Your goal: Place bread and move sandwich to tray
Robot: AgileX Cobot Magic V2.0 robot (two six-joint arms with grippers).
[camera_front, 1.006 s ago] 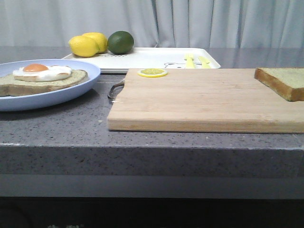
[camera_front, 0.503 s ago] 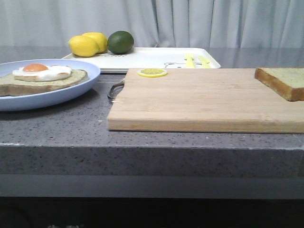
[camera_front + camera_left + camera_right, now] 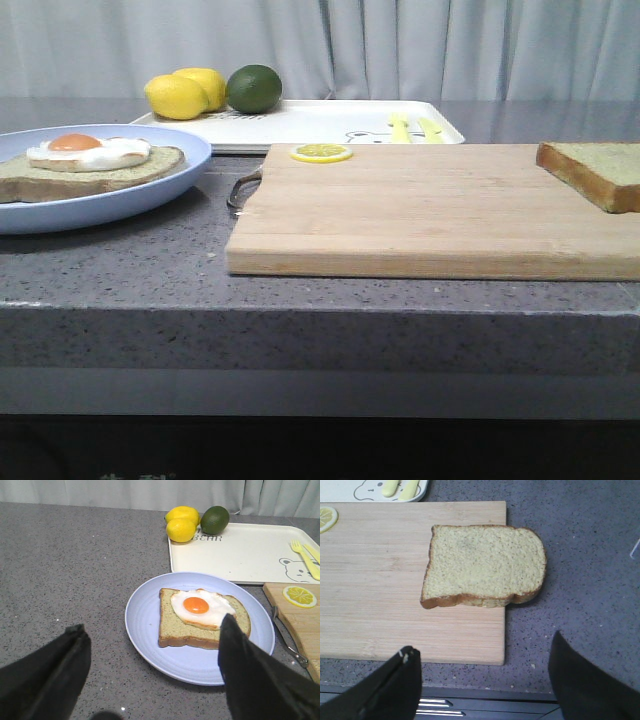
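Observation:
The bread (image 3: 600, 172) lies flat at the right end of the wooden board (image 3: 420, 215), partly overhanging its edge. In the right wrist view my right gripper (image 3: 484, 642) hangs open above the board's near edge, short of the bread (image 3: 485, 565), holding nothing. The sandwich shows as one tan slice (image 3: 200, 627) topped with a fried egg (image 3: 197, 607) on the pale blue plate (image 3: 150, 630). My left gripper (image 3: 152, 624) stands open above the plate's near rim, empty. The white tray (image 3: 320, 122) sits behind plate and board. Neither gripper appears in the front view.
Two lemons (image 3: 185, 93) and an avocado (image 3: 253, 88) rest on the tray's back left corner. Yellow cutlery (image 3: 412, 128) lies on the tray's right side. A lemon slice (image 3: 321, 153) sits on the board's far left corner. The counter's front edge (image 3: 320, 315) is close.

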